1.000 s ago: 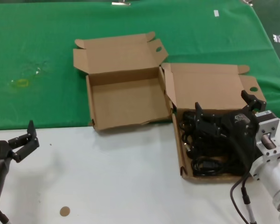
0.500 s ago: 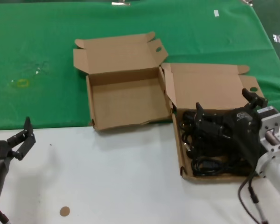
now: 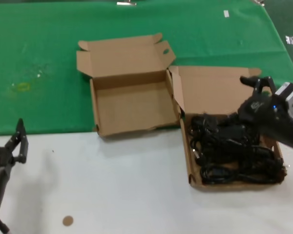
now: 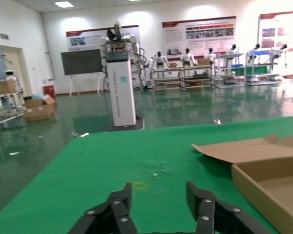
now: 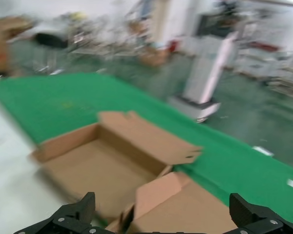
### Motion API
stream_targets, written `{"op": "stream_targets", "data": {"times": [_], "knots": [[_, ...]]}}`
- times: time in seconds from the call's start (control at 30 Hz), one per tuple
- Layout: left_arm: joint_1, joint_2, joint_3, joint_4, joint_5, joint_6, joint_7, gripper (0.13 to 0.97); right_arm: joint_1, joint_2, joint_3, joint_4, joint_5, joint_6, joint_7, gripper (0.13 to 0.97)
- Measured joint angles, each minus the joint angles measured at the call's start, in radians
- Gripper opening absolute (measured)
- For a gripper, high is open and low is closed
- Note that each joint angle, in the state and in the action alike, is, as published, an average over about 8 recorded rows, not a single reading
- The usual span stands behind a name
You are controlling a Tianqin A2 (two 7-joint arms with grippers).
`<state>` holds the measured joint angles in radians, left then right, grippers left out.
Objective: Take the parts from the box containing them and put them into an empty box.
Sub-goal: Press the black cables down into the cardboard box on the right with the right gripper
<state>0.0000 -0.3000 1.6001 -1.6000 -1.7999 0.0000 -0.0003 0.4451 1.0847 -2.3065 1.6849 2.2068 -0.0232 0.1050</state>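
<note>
Now R gripper (image 3: pixel 237 100) wide over cords (image 3: pixel 232 156)

Below the right gripper (image 3: pixel 244 97), whose black casing looks like matt plastic and whose fingers stand spread wide, the power cords (image 3: pixel 232 156) lie as dull black rubbery cable with chunkier plugs of smoother black plastic. The box containing them (image 3: pixel 219 87) is plain brown corrugated cardboard, matt and unprinted, with raw cut edges. To that gripper's left, the empty box (image 3: pixel 132 105) is the same dry brown cardboard. The green cloth (image 3: pixel 49 53) under both looks soft and matt, faintly creased. Beside the left gripper (image 4: pixel 158 204), matt black with small bright metal screws, the white tabletop (image 3: pixel 117 185) is smooth and slightly sheeny.
</note>
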Motion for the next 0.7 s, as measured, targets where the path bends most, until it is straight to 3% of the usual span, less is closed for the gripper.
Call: {"op": "stream_targets", "data": {"times": [0.17, 0.3, 0.53, 0.7], "knots": [[0.0, 0.0, 0.0, 0.0, 0.0, 0.0, 0.0, 0.444, 0.212, 0.11, -0.15, -0.027, -0.137, -0.231, 0.147, 0.966], [0.0, 0.0, 0.0, 0.0, 0.0, 0.0, 0.0, 0.371, 0.337, 0.144, -0.205, -0.062, -0.23, -0.427, 0.201, 0.966], [0.0, 0.0, 0.0, 0.0, 0.0, 0.0, 0.0, 0.24, 0.391, 0.121, -0.151, -0.136, -0.371, -0.718, 0.203, 0.966], [0.0, 0.0, 0.0, 0.0, 0.0, 0.0, 0.0, 0.202, 0.378, 0.075, -0.091, -0.189, -0.462, -0.853, 0.181, 0.966]]}}
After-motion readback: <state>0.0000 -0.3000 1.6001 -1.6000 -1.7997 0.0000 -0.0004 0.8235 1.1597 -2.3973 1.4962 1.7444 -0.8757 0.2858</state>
